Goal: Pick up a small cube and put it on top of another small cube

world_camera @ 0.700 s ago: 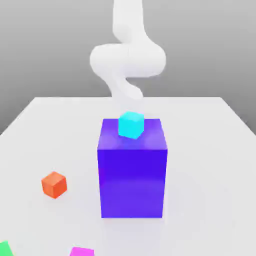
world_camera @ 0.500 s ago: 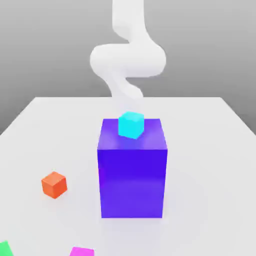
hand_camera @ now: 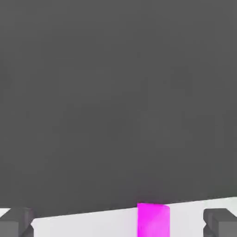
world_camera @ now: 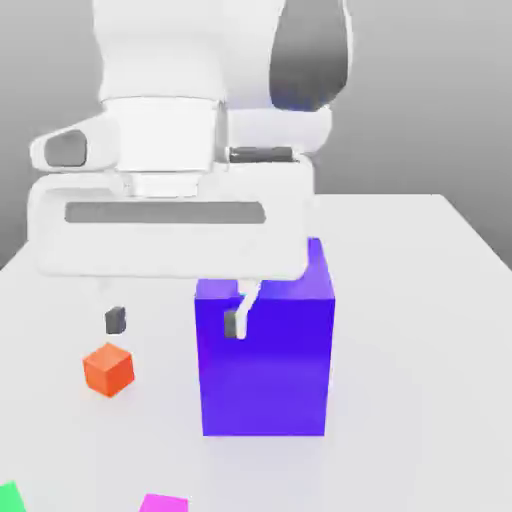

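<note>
My gripper hangs open above the table with nothing between its dark fingertips. The white hand fills the upper part of the exterior view. A small orange cube rests on the table just below the fingertip on the exterior view's left. The other fingertip stands in front of the tall blue block. A small magenta cube lies at the front edge, and in the hand view the magenta cube appears between the two fingertips of the gripper. A small green cube sits at the front corner on the exterior view's left.
The tall blue block stands mid-table, far bigger than the small cubes. Its top is mostly hidden behind the hand. The white table stretches bare on the exterior view's right.
The arm has swung from the back of the table to the front, and the hand now covers the cyan cube that showed on top of the blue block. No cube has moved.
</note>
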